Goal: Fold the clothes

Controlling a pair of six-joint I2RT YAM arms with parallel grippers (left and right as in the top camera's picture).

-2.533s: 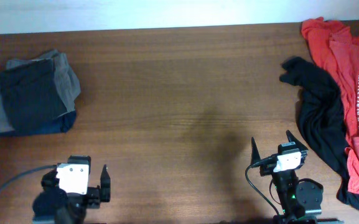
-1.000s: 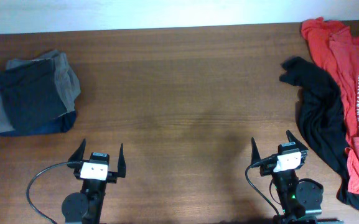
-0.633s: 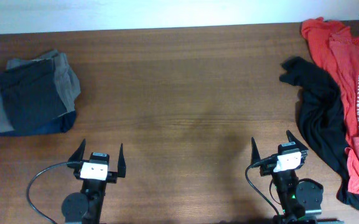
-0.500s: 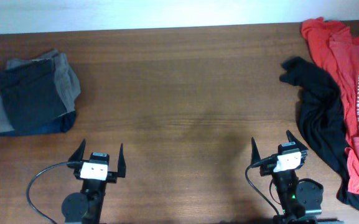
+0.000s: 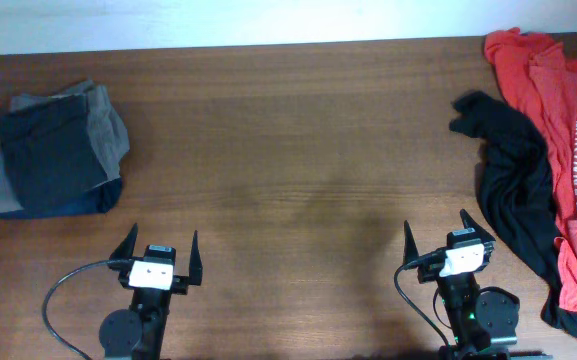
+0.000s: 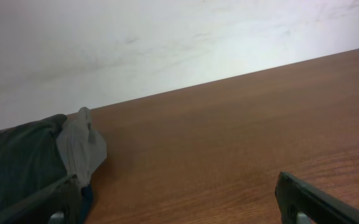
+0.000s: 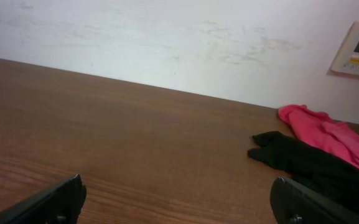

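The black T-shirt [image 5: 516, 175] lies crumpled at the table's right side, partly under a red shirt [image 5: 558, 100]; no white print shows. It also shows in the right wrist view [image 7: 310, 163], ahead and to the right of the fingers. My left gripper [image 5: 159, 244] is open and empty near the front edge on the left. In the left wrist view [image 6: 179, 199] its fingers frame bare wood. My right gripper [image 5: 436, 230] is open and empty near the front edge, left of the black T-shirt. Its fingers [image 7: 179, 202] are wide apart.
A pile of folded grey and dark clothes [image 5: 48, 150] sits at the far left, also seen in the left wrist view [image 6: 30, 155]. The red shirt with white lettering [image 7: 335, 137] lies along the right edge. A white wall stands behind the table.
The left arm swung from a turned pose at the front left corner to a straight pose with fingers pointing away. Since then nothing has moved.
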